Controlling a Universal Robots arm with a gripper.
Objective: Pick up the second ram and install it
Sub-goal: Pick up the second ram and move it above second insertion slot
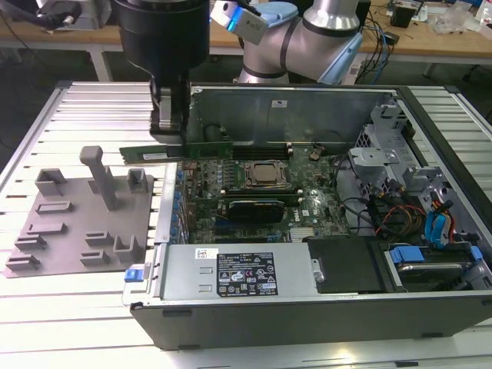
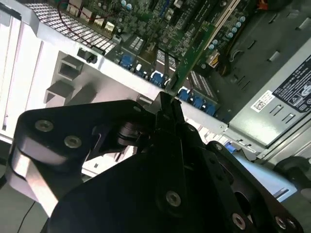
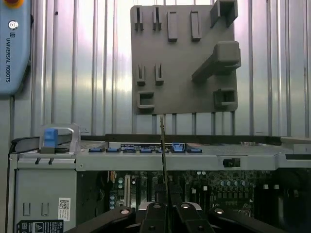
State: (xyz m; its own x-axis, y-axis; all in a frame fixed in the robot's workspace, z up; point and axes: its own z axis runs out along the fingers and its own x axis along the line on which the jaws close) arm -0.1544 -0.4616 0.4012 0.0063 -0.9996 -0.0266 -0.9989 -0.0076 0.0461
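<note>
**Exterior view:** gripper [image 1: 170, 135], upper left of frame, closed tight on the second ram [image 1: 204, 149]. The stick is held level and on edge, over the left wall of the computer case [image 1: 307, 315] and beside the grey fixture plate [image 1: 73, 223].

**Second wrist view:** gripper [image 2: 168, 100] pinches the stick's long edge. The second ram [image 2: 194, 53] reaches out over the motherboard [image 2: 146, 19].

**First wrist view:** second ram [image 3: 162, 155] seen edge-on.

**Risk, as I judge it:** with so thin a pinch, the stick may tilt or clip the case wall.

**Hard to make out:** the target socket, its clips and the stick's contact edge.

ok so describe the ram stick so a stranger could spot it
Find the open computer case. At its wall on the exterior view's left, the black hand grips the ram stick: a long, thin green strip held level in the air, not seated like the motherboard below.
</note>
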